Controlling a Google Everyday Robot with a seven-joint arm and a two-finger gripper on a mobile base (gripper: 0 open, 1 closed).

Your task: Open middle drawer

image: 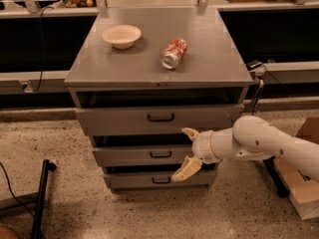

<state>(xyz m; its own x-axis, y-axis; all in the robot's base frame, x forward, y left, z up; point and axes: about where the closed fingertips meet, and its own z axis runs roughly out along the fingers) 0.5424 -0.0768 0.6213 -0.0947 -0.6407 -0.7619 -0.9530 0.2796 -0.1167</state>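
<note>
The floor (75,208) is laid in speckled beige terrazzo; a grey metal cabinet (149,68) is set upon it, in front of a long grey bench (279,6) whose underside is left in deep shadow; a black cable (41,44) is hung from the bench at the left; a black stand leg (41,198) is seen at the lower left, a cardboard box (306,193) at the lower right; the gripper (179,154) is held, fingers spread, before the cabinet's front, right of centre.
</note>
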